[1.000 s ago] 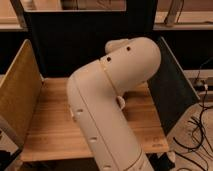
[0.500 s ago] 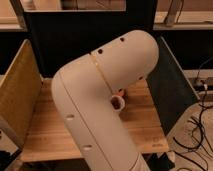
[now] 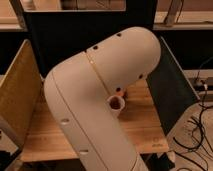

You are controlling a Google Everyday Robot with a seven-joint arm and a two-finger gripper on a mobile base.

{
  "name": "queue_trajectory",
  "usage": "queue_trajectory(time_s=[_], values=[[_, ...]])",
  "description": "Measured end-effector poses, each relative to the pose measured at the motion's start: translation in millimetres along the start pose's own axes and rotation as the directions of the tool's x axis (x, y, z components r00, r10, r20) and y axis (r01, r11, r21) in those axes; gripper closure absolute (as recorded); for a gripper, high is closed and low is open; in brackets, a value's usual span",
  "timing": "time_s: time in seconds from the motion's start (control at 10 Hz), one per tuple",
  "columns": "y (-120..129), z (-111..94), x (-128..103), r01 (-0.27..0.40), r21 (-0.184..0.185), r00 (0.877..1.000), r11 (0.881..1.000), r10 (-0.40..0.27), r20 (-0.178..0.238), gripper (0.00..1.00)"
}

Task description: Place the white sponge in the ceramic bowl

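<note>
A: One thing fills most of the view: the bulky white robot arm [image 3: 100, 90], elbow bent high over the pale wooden tabletop [image 3: 145, 127]. Where is the gripper?

B: The gripper is hidden. It lies somewhere past the elbow, on the side away from the camera. Spread or pressed together, I cannot tell.

A: And the small off-white rectangular sponge?

B: Not to be seen. It may be under the arm's bulk or carried at the hidden end. I cannot say which.

A: The target?

B: The shallow glossy orange ceramic bowl [image 3: 123, 94] shows only as a sliver at the arm's lower edge, just behind the small white cup with a dark inside [image 3: 116, 104]. I take that sliver for its rim.

A: Why is the arm folded so?

B: My guess is that the work lies mid-table, near cup and bowl. The tall yellow side panel [image 3: 20, 95] and the dark right-hand panel [image 3: 167, 87] fence the tabletop, so reaching from above suits.

A: Progress?

B: Placement is unconfirmed. The cup stands close to the bowl and could be nudged.
</note>
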Motion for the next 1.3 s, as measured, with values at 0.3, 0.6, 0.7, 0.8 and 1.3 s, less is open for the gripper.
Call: queue_trajectory(time_s=[0.3,0.6,0.7,0.8,1.3], values=[[0.5,0.0,-0.3,-0.025,-0.003,1.000,1.000,0.025,0.009,0.38],[48.5,7.7,12.4,0.101,-0.033,0.994,0.994,-0.102,-0.032,0.38],[60.4,10.4,18.5,0.137,-0.042,0.989,0.990,-0.139,-0.049,0.38],[71.9,12.9,25.0,0.171,-0.049,0.983,0.984,-0.174,-0.065,0.38],[105.2,21.1,67.6,0.250,-0.105,0.952,0.963,-0.264,-0.153,0.38]])
